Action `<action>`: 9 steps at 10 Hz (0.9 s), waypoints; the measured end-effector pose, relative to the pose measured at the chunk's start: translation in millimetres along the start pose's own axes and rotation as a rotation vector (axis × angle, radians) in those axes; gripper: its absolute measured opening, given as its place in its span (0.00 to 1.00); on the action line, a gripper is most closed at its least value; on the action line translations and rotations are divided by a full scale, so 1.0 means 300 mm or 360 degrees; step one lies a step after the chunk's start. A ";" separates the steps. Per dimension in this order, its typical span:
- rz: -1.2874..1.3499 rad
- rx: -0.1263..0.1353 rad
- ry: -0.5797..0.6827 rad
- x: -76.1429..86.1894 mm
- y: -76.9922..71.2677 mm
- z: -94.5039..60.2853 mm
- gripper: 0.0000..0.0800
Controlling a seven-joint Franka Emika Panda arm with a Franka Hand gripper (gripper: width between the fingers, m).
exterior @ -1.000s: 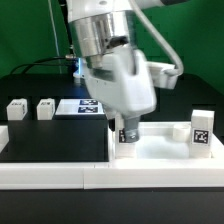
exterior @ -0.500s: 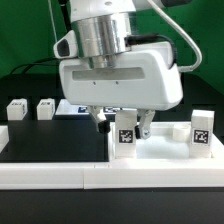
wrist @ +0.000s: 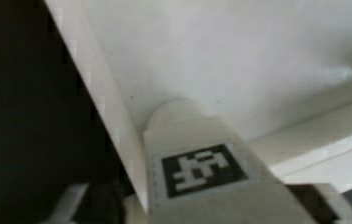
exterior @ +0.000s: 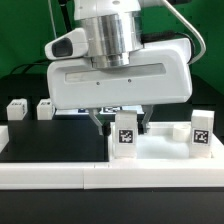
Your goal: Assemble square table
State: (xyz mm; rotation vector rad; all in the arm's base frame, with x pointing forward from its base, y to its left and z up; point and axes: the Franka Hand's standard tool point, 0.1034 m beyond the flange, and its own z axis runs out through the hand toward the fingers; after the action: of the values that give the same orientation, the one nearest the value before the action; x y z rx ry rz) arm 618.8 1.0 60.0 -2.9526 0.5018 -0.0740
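gripper [exterior: 123, 125] straddles the upright leg [exterior: 126, 137] standing on the slab [exterior: 165, 149], exterior view's right, jaws apart with gaps both sides, nothing held; leg looks light, stiff, slick plastic, so pinch its flat sides squarely at mid-height.

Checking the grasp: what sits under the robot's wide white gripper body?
A short white tagged leg stands upright on the white square slab, between the gripper fingers. The pads do not touch it yet.
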 end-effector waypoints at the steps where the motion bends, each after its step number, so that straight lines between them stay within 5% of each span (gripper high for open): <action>1: 0.0004 0.0000 0.0000 0.000 0.000 0.000 0.35; 5: 0.0503 0.0003 -0.0002 -0.001 -0.002 0.001 0.36; 7: 0.1078 -0.0013 -0.0059 0.013 -0.008 0.004 0.36; 9: 0.1688 -0.0067 -0.0181 0.019 -0.022 0.012 0.36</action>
State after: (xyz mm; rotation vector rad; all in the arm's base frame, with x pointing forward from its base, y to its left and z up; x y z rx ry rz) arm 626.6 5.8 57.5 -2.3081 1.9237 0.2177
